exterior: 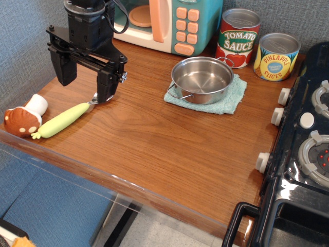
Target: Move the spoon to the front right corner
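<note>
Lying at the frame's left, the spoon (64,120) runs diagonally, frilled tip lower left beside the mushroom (24,118), bowl upper right under the gripper (86,81), whose fingers spread wide, holding nothing. Cans read "Tomato Sauce" (237,38) and "Pineapple Slices" (277,56).

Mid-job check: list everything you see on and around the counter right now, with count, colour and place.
spoon: 1, yellow-green handle, silver bowl, front left
toy mushroom: 1, brown and white, left edge beside the spoon handle
pot: 1, silver, empty, on the cloth, centre back
cloth: 1, light teal, under the pot
tomato sauce can: 1, red, back right
pineapple slices can: 1, yellow and blue, beside it
toy microwave: 1, teal and peach, back
stove: 1, black, right
countertop: 1, brown wood-grain
gripper: 1, black, fingers open, above the spoon bowl
</note>
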Controlling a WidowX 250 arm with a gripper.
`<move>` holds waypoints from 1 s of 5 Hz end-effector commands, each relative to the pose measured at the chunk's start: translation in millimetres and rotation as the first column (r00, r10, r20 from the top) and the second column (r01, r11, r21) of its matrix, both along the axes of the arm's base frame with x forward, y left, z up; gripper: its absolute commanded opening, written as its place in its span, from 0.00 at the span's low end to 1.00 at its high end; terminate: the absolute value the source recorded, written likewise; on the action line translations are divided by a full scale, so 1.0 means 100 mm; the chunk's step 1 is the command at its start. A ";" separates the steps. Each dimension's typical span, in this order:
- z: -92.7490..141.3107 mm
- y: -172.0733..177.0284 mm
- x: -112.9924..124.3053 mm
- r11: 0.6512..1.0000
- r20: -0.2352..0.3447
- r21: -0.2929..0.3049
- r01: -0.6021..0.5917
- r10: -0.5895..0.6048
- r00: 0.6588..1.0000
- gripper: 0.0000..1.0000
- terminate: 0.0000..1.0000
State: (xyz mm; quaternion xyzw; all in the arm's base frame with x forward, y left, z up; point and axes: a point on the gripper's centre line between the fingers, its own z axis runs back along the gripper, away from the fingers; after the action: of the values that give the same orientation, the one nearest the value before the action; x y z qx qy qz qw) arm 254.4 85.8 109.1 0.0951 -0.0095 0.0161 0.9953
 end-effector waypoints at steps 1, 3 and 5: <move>0.00 0.00 0.00 1.000 0.000 0.000 0.000 0.000 1.000 1.00 0.00; -0.20 0.31 0.21 0.998 -0.063 -0.054 0.043 -0.046 0.997 1.00 0.00; -0.48 0.60 0.26 0.998 -0.035 -0.002 0.067 -0.067 0.997 1.00 0.00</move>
State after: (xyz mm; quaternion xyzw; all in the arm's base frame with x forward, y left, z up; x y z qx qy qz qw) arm 279.1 141.6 52.0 0.0876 0.0159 -0.0212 0.9958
